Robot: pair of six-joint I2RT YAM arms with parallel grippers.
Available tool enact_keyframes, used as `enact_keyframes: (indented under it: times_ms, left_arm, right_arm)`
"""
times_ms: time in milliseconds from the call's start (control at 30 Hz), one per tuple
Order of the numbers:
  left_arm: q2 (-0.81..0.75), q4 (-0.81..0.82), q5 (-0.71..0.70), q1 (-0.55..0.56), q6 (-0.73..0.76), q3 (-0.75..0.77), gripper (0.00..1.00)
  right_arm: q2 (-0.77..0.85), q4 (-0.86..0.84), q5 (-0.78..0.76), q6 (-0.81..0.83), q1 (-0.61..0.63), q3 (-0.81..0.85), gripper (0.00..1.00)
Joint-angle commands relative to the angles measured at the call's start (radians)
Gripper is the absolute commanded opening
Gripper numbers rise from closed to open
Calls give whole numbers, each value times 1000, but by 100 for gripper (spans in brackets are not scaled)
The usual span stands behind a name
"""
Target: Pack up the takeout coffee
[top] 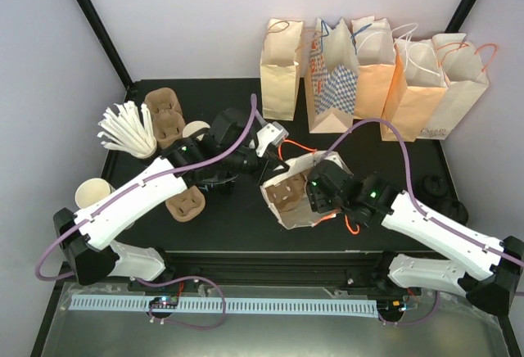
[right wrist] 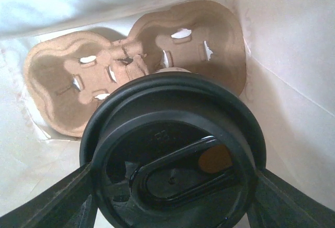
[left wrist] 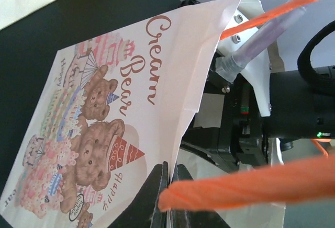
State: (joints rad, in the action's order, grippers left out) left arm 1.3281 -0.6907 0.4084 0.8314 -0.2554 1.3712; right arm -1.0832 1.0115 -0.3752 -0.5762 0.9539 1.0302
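The takeout coffee (right wrist: 172, 155) shows from above as a round black lid, its cup body hidden beneath. My right gripper (right wrist: 172, 189) is shut on it, one finger (right wrist: 47, 202) on each side of the lid, inside the white printed paper bag (top: 282, 210). Below the cup, a brown pulp carrier (right wrist: 68, 81) lies on the bag's floor. My left gripper (left wrist: 168, 181) is shut on the bag's top edge next to an orange handle (left wrist: 251, 181). The bag's bear-printed side (left wrist: 115, 113) fills the left wrist view. In the top view the right gripper (top: 318, 193) reaches into the bag's mouth.
A row of paper bags (top: 377, 70) stands at the back. Back left are a cup of white stirrers (top: 127, 132), stacked pulp carriers (top: 164, 115) and a cream cup (top: 195, 130). Another cream cup (top: 92, 192) and a carrier (top: 184, 204) sit near the left arm.
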Motion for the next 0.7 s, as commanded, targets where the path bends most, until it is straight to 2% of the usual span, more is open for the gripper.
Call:
enact_keyframes:
  times_ms: [0,100,167,200,300,367,533,667]
  left_arm:
    - [-5,52,32,8,-65,-7,5]
    - [8,60,51,8,-83,-12,7]
    - [16,68,73,6,-101,-14,14]
    - [22,72,93,5,-113,-12,22]
    - [25,90,147,-15,-160,8,56]
    - [16,108,170,-46,-203,26,69]
    - [-40,251,232,-191,-314,5,83]
    - [-56,371,296,-326,-427,-54,85]
  right_arm:
    - [40,-81,-95,-97,-3,-54,56]
    - [42,-113,-101,-102,-16,-88,56]
    - [59,-175,-67,-66,-17,-111,56]
    - [67,-196,-58,-63,-18,-120,56]
    - [59,-214,-55,-56,-19,-133,56]
    - [45,-205,-54,-55,-20,-140,56]
    - [58,-198,-37,-53,-21,-181,56]
    - [80,-193,-24,-48,-20,-215,55]
